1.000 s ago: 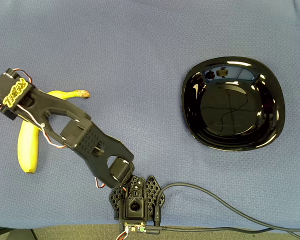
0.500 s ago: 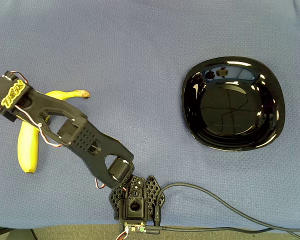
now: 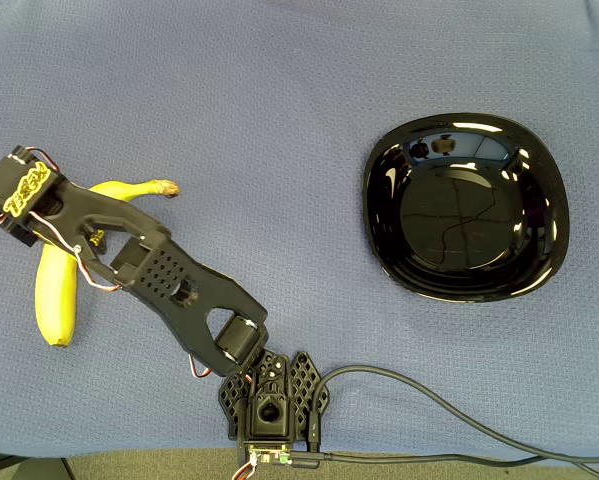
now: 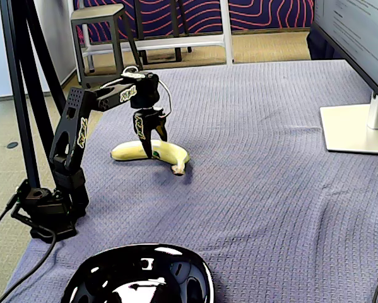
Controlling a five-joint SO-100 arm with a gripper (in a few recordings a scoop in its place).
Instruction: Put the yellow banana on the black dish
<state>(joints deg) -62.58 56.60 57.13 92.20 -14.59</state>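
The yellow banana (image 3: 57, 290) lies on the blue cloth at the left of the overhead view, its brown stem (image 3: 164, 187) pointing right. In the fixed view the banana (image 4: 170, 153) lies just right of the arm's base. My gripper (image 4: 152, 140) points straight down over the banana's middle. Its fingers (image 4: 140, 131) stand apart, open, with their tips down on either side of the banana. From overhead the wrist (image 3: 21, 190) covers the fingers. The black dish (image 3: 466, 205) sits at the right with nothing in it, and in the fixed view the dish (image 4: 141, 278) is at the near edge.
A monitor stand (image 4: 356, 126) rests on the cloth at the right of the fixed view. The arm's base (image 3: 271, 400) and its cable (image 3: 449, 410) lie along the table's near edge overhead. A stool (image 4: 100, 25) stands beyond the table.
The arm has dropped a little, bringing the gripper down over the banana. The banana and the dish have not moved.
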